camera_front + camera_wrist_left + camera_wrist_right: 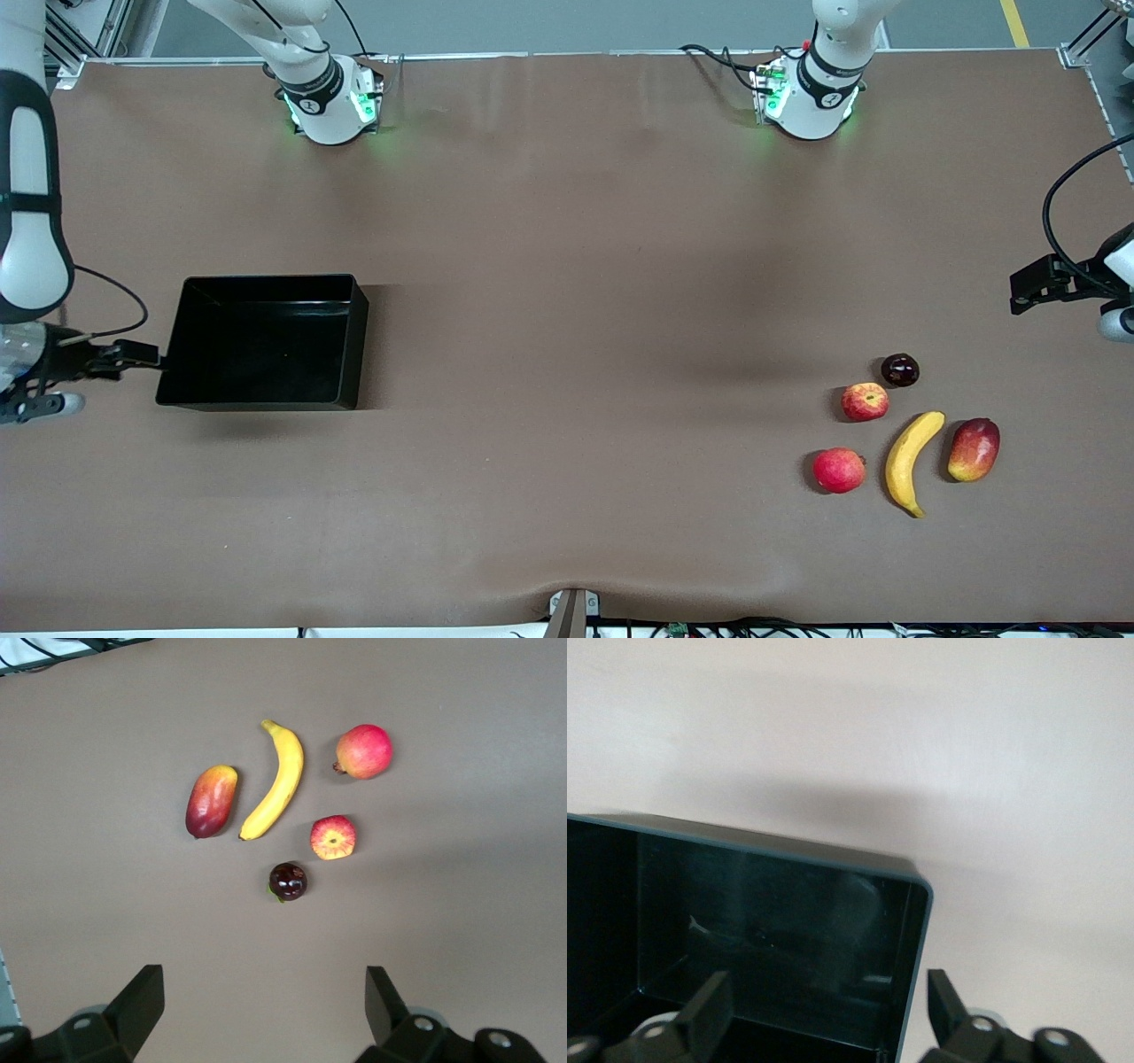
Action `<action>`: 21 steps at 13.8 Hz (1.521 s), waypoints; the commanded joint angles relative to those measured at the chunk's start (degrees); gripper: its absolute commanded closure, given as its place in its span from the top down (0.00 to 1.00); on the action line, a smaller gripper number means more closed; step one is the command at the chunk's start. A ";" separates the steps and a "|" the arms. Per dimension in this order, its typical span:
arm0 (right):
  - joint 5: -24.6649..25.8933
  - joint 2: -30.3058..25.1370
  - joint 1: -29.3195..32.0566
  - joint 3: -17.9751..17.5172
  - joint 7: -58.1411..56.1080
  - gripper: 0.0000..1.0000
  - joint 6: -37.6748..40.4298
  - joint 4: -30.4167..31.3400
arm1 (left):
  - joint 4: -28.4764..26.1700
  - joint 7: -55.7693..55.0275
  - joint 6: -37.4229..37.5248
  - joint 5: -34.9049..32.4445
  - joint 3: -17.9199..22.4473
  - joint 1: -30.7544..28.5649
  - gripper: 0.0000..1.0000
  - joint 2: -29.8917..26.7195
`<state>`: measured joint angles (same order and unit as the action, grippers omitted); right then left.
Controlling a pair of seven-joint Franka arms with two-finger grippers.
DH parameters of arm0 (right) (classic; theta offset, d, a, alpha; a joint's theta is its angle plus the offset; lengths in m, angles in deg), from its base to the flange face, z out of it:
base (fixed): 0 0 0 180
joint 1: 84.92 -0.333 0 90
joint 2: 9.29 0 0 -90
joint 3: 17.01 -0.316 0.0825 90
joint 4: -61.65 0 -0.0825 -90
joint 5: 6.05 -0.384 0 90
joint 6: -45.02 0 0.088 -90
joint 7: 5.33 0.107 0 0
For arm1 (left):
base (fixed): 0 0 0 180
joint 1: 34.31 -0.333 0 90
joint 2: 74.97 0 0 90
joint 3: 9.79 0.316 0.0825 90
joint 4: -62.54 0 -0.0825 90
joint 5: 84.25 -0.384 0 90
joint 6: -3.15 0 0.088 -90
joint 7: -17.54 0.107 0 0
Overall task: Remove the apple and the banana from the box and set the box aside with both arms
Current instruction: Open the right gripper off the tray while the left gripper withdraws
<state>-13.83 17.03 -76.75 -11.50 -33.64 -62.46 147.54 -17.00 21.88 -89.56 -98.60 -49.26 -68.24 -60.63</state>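
The yellow banana [912, 459] and the small streaked apple [865, 401] lie on the table at the left arm's end. Both show in the left wrist view: the banana [276, 780], the apple [333, 837]. My left gripper [1021, 297] hangs open and empty above the table beside the fruits; it also shows in the left wrist view [266, 1001]. The black box [266, 278] stands at the right arm's end. My right gripper [140, 354] is open at the box's end wall [908, 930], one finger [709, 1010] over the inside and the other outside.
An evenly red apple [838, 470], a red-yellow mango [974, 449] and a small dark fruit [900, 369] lie around the banana. The brown table [576, 310] stretches between box and fruits. The box holds nothing.
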 commanded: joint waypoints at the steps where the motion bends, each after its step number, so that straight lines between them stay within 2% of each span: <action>1: 3.12 1.71 -2.63 0.12 0.37 1.00 2.62 -7.39 | -0.44 -0.64 1.31 2.65 0.27 -1.31 1.00 -3.78; 3: 2.77 1.19 -6.13 0.29 2.72 1.00 5.25 -11.08 | -0.88 -1.00 1.31 4.68 2.89 0.69 1.00 -5.72; 5: 2.33 -2.22 -7.90 0.03 14.72 1.00 9.54 -10.83 | -1.32 -1.09 1.40 5.38 11.38 9.54 1.00 -6.87; 7: 2.42 -7.31 -10.19 0.11 18.20 1.00 17.71 -10.13 | -3.85 -1.52 1.05 10.45 18.60 16.14 1.00 -8.97; 9: 2.86 -15.30 -11.42 0.20 18.30 1.00 19.67 -4.62 | -9.03 -1.61 -1.31 12.94 29.13 26.76 1.00 -12.65; 10: 2.86 -19.43 -11.43 0.20 18.30 1.00 19.41 -0.50 | -11.32 -1.70 -2.29 13.12 32.84 30.90 1.00 -14.24; 12: 2.95 -26.91 -11.51 0.20 18.30 1.00 19.24 6.36 | -13.10 -3.79 -2.12 13.29 34.90 33.57 1.00 -15.83; 15: 3.21 -32.73 -12.39 -0.50 21.26 1.00 22.47 8.68 | -14.41 -6.62 -1.24 13.21 33.06 33.93 1.00 -17.77; 18: 9.00 -33.88 -12.75 -3.22 31.37 1.00 24.68 7.89 | -15.91 -6.45 -1.41 13.21 33.75 34.19 1.00 -18.83; 21: 7.70 -33.09 -10.56 -1.65 28.43 1.00 23.99 6.66 | -15.47 -5.66 -1.24 13.12 36.04 35.16 1.00 -18.65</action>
<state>-6.43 -15.97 -88.78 -14.26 -3.71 -37.81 154.25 -31.21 15.69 -90.16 -86.42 -14.64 -34.02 -77.92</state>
